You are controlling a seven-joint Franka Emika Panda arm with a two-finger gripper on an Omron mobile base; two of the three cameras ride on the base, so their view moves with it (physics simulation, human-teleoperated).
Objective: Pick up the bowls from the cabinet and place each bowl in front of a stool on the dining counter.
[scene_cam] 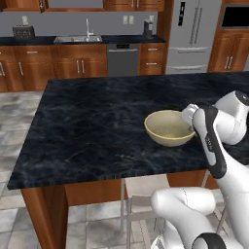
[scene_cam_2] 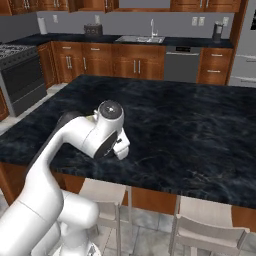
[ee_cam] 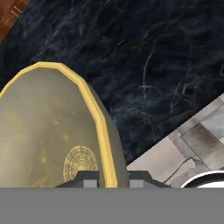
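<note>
One olive-beige bowl (scene_cam: 168, 127) with a thin yellow rim sits upright near the front edge of the black marble dining counter (scene_cam: 97, 126). I cannot tell whether it touches the slab. My gripper (scene_cam: 189, 116) is at the bowl's right rim. In the hand view the gripper (ee_cam: 113, 181) is shut on the bowl (ee_cam: 48, 131), one fingertip inside the yellow rim and one outside. In the right base view my arm hides the bowl. A pale stool (scene_cam: 141, 194) stands under the counter edge just in front of the bowl. Cabinets are in view.
Two pale stools (scene_cam_2: 102, 197) (scene_cam_2: 210, 225) stand along the near side of the counter. Across the tiled floor are low drawer cabinets, a sink (scene_cam: 78, 38), a toaster (scene_cam: 23, 32), a dishwasher (scene_cam: 122, 58), a fridge (scene_cam: 192, 34) and a stove (scene_cam_2: 20, 75).
</note>
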